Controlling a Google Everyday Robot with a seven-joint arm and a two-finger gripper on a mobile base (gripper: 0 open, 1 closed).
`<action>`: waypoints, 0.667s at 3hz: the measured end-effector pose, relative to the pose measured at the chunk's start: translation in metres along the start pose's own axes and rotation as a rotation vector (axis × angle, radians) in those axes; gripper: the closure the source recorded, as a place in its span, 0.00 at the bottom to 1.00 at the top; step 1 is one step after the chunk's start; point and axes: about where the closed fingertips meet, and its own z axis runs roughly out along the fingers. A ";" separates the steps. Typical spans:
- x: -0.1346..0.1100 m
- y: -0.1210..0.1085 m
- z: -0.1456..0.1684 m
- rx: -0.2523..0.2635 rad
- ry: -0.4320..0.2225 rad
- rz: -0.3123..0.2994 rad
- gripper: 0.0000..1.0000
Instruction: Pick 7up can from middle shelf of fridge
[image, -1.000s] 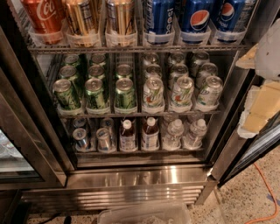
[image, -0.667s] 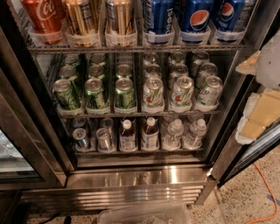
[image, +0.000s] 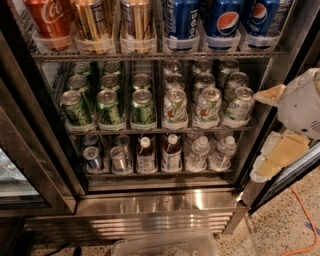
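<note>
Compared with a second ago, the gripper at the right edge of the frame has come lower and a little further left, toward the fridge. The shelves and drinks stand as they did. Its two fingers, with yellowish pads, are spread wide, one above the other, and hold nothing. They hang just outside the right door frame, level with the middle shelf.

Few marks can be read. There is white Coca-Cola script on the one red can at upper left, and the round Pepsi badge on two of the three blue cans at upper right. Between them stand two gold cans whose lettering cannot be read.

On the middle shelf, at the centre of the frame, six lanes run back. The left three hold dark green cans, at least eight showing. The right three hold the 7up cans, silver-white with green lettering too blurred to read; nine show, three to a lane. The front right one is nearest the gripper and apart from it.

The lowest shelf carries four small cans at left, two white-capped brown bottles, and clear water bottles, two in front with more behind.

Along the bottom edge sits a clear plastic tub, and an orange cable crosses the floor at lower right
</note>
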 end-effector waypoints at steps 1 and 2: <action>0.000 0.000 0.000 0.000 0.000 0.000 0.00; -0.002 0.002 0.000 0.035 -0.024 0.012 0.00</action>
